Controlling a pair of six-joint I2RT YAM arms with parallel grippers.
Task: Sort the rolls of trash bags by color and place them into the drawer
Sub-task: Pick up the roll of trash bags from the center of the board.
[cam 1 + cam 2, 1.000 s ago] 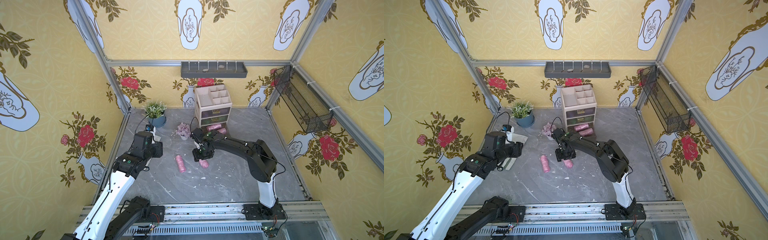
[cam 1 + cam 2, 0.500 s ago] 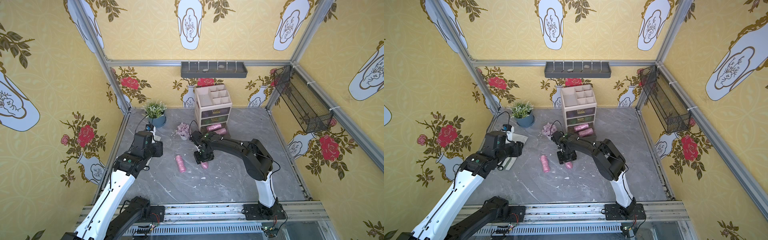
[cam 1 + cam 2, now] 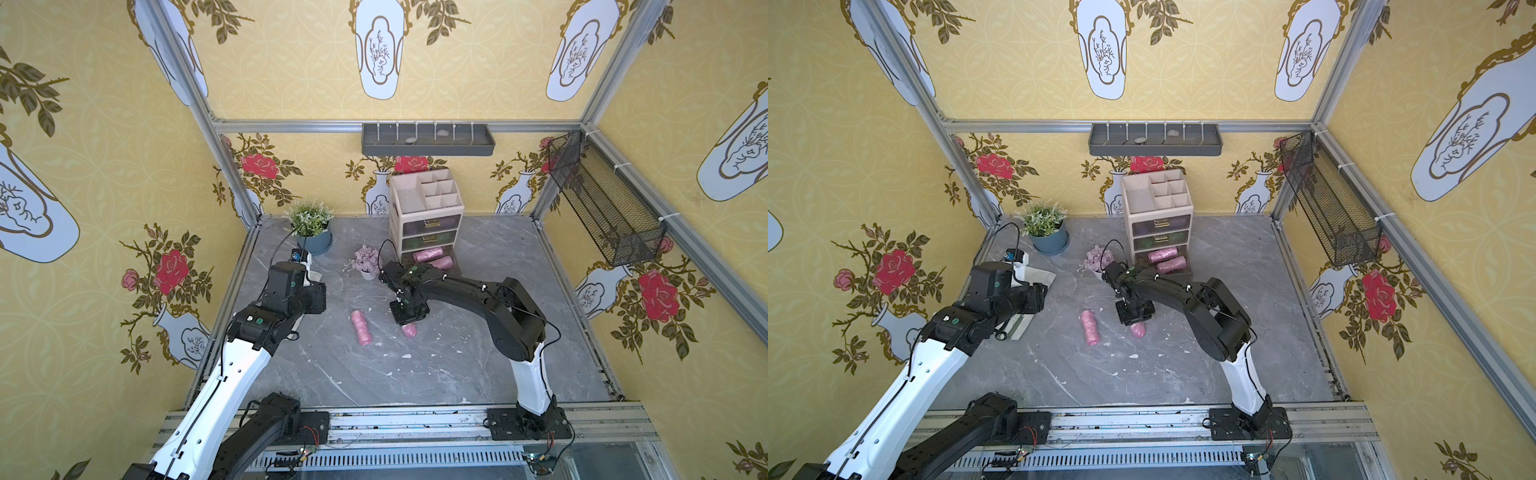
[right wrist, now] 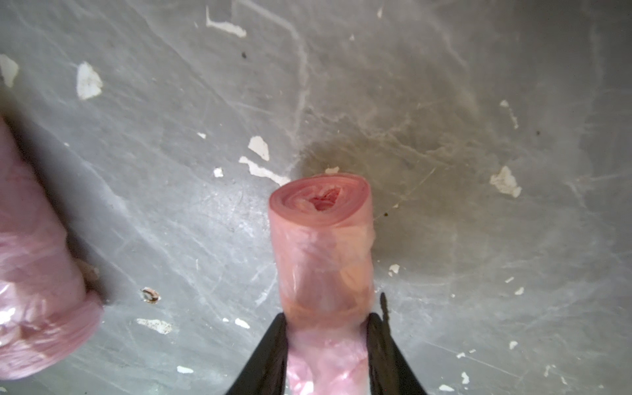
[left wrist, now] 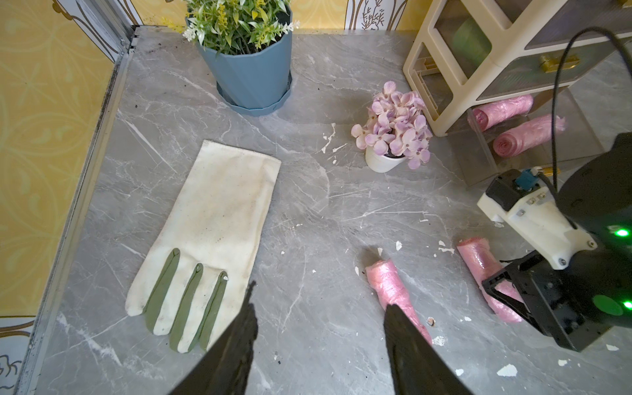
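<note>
Tabletop [image 3: 457, 365] of grey marble pattern fills the yellow-papered cell, and both arms reach over it: the left arm [image 3: 232, 374] from the near left corner, the right arm [image 3: 490, 299] bent across the middle. Against the back wall stands the cream drawer unit [image 3: 426, 216], its two upper drawers closed and its bottom drawer [image 5: 561, 150] pulled out. Inside that one two pink rolls lie side by side, the back drawer roll [image 3: 428, 254] and the front drawer roll [image 3: 441, 262]. A white glove [image 5: 208, 232] with green strips on its fingers lies flat near the left edge, beneath the left arm's wrist. A leafy plant in a blue pot [image 3: 314, 244] stands in the back left corner, and a small bunch of lilac flowers [image 3: 366, 261] in a white pot stands just left of the unit (not one of the rolls, though close to them in colour). Two more pink rolls lie on the bare middle of the table, near each other but apart: the loose roll [image 3: 360, 327] lies free, and the gripped roll [image 4: 321, 246] rests just right of it on the surface. The right gripper [image 4: 327, 316] points down at it, its fingers [image 4: 272, 349] pressed against either side of the gripped roll. The left gripper [image 5: 320, 297] hovers above the table between the glove and the loose roll, fingers spread with nothing between them. White chips dot the surface around the rolls.
</note>
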